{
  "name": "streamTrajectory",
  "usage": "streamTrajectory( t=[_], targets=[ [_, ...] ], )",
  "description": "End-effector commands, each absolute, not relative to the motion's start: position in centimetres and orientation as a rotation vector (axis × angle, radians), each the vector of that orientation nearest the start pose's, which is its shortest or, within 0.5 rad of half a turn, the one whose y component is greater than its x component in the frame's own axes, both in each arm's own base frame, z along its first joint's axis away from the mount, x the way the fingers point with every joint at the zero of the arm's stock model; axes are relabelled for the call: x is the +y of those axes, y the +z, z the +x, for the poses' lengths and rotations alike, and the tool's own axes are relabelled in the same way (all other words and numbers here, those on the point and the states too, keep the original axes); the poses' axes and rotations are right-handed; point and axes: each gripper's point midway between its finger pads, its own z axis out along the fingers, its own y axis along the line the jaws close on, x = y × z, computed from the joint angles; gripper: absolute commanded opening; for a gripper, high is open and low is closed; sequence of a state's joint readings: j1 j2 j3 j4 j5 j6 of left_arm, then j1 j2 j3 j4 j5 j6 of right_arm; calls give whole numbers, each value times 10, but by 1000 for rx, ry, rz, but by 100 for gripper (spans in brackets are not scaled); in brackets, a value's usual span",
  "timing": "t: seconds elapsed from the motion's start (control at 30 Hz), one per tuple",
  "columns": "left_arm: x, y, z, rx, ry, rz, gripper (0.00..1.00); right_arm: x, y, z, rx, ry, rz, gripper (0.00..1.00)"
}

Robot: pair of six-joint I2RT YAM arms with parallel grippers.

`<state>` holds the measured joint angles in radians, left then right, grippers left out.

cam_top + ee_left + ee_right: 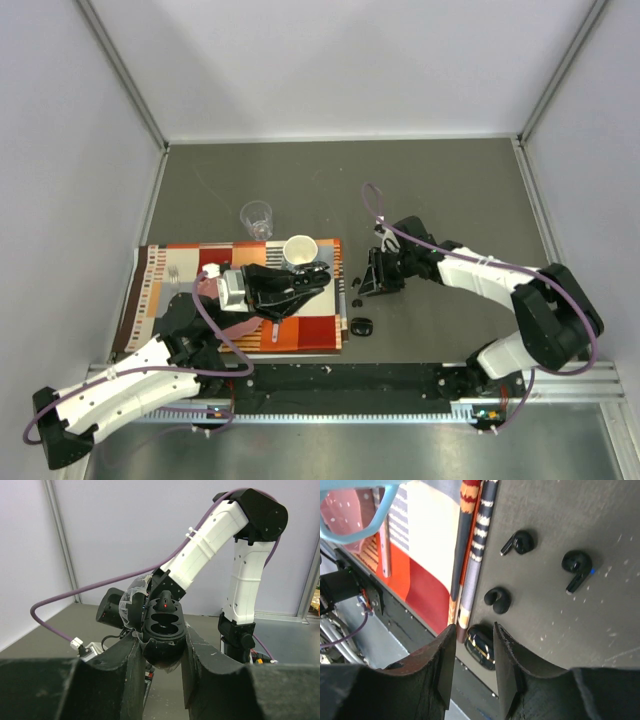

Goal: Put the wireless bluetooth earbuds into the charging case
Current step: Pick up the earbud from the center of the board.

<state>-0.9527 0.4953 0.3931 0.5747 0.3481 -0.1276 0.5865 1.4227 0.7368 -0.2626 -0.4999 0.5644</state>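
Top view: the left hand is over the mat. The right hand is low over the bench, beside the buds.

Left wrist: its fingers are clamped on the open case.

Right wrist: its fingers are slightly apart and empty. Three buds lie on the bench, with a second case by the mat's edge.

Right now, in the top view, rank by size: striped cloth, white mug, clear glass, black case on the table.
1. striped cloth
2. white mug and clear glass, too alike to split
3. black case
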Motion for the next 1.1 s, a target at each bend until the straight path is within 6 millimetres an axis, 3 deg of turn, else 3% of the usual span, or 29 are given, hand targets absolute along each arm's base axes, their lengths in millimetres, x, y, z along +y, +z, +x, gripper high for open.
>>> streamTrajectory(
  t=[0.0,0.47,1.07],
  targets=[
    [-253,356,101,888,-1143,748,0,271,73,220,2623,1026,-319,35],
    [-253,353,102,900,-1142,743,0,284,50,235,2658,968,-361,34],
    [-251,351,102,909,-1142,744,0,272,20,215,2743,853,-387,29]
  ],
)
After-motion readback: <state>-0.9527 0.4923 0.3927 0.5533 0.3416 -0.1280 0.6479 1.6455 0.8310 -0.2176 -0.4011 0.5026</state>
